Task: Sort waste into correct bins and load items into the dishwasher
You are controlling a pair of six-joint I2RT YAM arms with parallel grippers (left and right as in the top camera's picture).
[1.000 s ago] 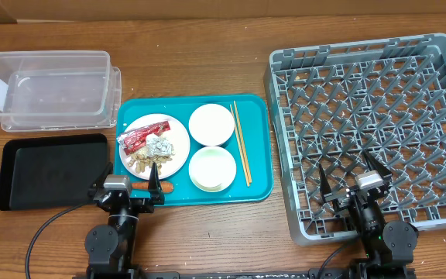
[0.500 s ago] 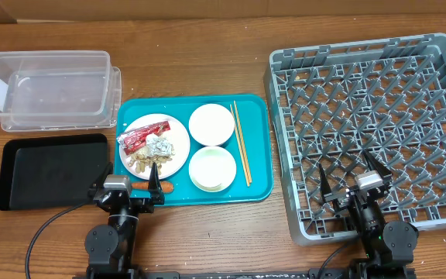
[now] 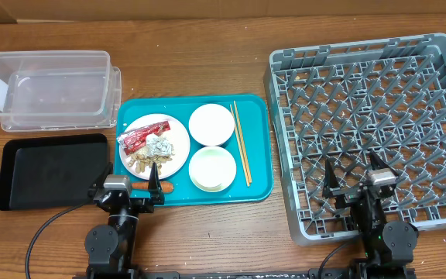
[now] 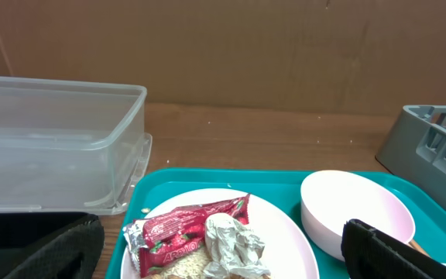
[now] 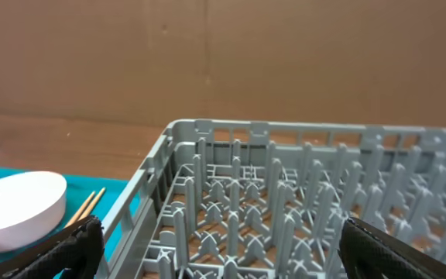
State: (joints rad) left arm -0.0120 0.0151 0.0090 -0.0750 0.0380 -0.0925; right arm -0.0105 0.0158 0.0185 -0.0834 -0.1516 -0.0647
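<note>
Left gripper (image 3: 127, 186) and right gripper (image 3: 354, 184) are hanging open, empty.
Rack (image 3: 362, 93) is sitting under the right; tray (image 3: 259, 139), plate (image 3: 178, 152) and wrapper (image 3: 136, 139) are lying just ahead of the left. Pinching the wrapper's free end looks cleanest.

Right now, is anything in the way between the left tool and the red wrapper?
Nothing tall does. The left tool hangs open at the tray's near edge. Only beige food scraps lie on the plate between it and the red wrapper; crumpled foil sits beside it.
</note>
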